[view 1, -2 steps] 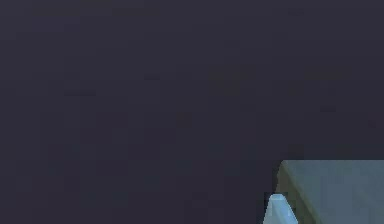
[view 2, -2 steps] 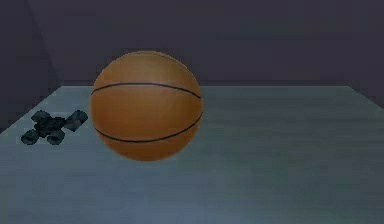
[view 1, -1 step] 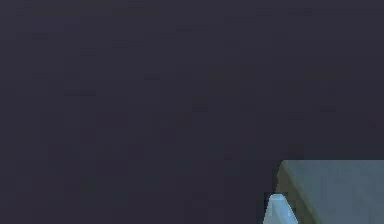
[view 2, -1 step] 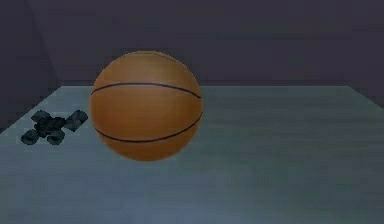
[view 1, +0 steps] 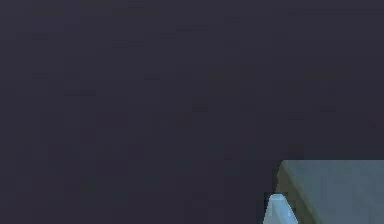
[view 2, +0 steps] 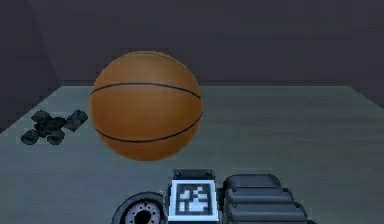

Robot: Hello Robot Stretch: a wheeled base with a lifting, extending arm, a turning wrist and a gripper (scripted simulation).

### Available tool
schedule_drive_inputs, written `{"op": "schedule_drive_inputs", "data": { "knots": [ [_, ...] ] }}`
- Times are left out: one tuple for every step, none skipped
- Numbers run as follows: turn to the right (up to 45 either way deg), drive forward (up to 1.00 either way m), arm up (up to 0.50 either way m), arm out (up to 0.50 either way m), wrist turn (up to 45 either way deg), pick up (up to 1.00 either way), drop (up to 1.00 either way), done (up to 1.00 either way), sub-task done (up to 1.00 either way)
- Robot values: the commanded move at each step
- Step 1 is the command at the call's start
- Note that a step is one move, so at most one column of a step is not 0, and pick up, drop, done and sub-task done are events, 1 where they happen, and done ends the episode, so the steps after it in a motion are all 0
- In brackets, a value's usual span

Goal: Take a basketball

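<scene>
An orange basketball with black seams looms large in the arm side view, in front of a grey tabletop. Below it, at the bottom edge, are a white square with black marks and the gripper's dark rounded body. The fingers' far end is not distinguishable, so I cannot tell whether the gripper holds the ball or whether the ball rests on the table.
A small black object lies on the tabletop at the left. Dark walls stand behind the table. In the forward view a dark wall is close ahead, with a grey-green surface corner and a pale pointed shape at the bottom right.
</scene>
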Motion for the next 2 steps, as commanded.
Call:
{"op": "schedule_drive_inputs", "data": {
  "knots": [
    [0.0,0.0,0.0,0.0,45.0,0.0,0.0,0.0,0.0],
    [0.0,0.0,0.0,0.0,45.0,0.0,0.0,0.0,0.0]
  ]
}}
